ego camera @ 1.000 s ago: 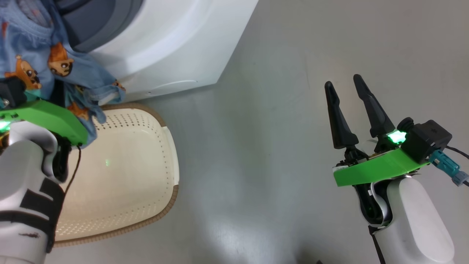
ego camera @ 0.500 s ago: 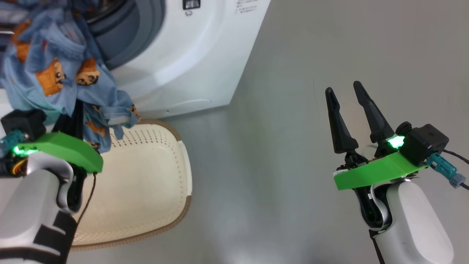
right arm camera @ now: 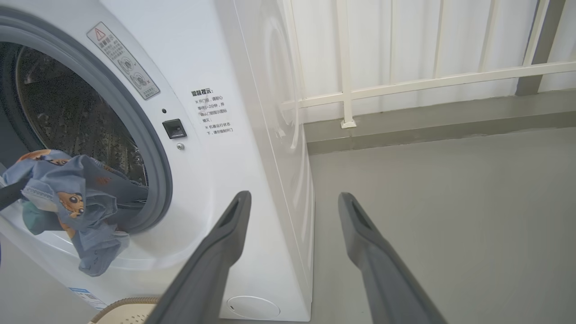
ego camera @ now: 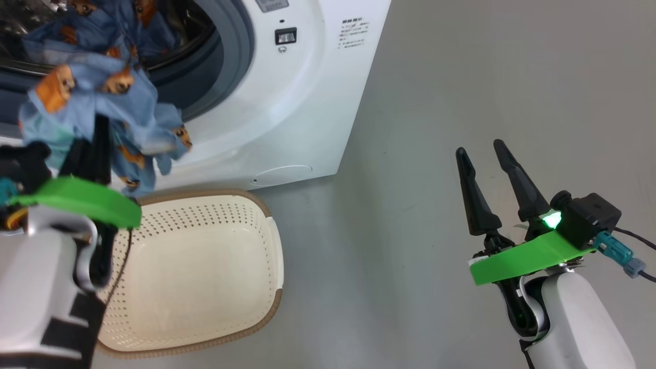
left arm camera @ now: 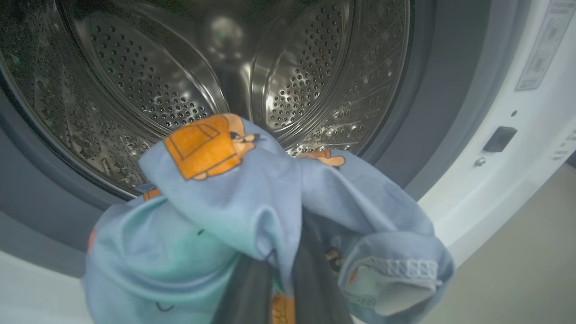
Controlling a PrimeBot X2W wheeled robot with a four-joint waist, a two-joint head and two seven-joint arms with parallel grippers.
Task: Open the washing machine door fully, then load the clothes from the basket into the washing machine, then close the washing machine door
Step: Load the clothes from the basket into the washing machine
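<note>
The blue clothes (ego camera: 97,97) with orange animal prints hang in a bunch from my left gripper (ego camera: 95,138), which is shut on them just in front of the washing machine (ego camera: 307,113) opening. In the left wrist view the clothes (left arm camera: 234,207) drape over my dark fingers (left arm camera: 315,288), with the steel drum (left arm camera: 180,81) right behind. The cream basket (ego camera: 205,271) lies on the floor under the opening, nothing inside it. My right gripper (ego camera: 482,154) hangs open over the floor, holding nothing. The washing machine door is out of view.
The grey rubber gasket (right arm camera: 153,148) rings the drum mouth. Right of the machine lies grey floor (ego camera: 461,77). A white railing (right arm camera: 405,83) and a low kerb stand behind the machine in the right wrist view. The basket rim (right arm camera: 126,303) peeks in below the machine's front.
The head camera has tilted up, showing more of the machine. My left gripper has lifted the clothes from over the basket to the drum mouth. The right gripper stays open and still.
</note>
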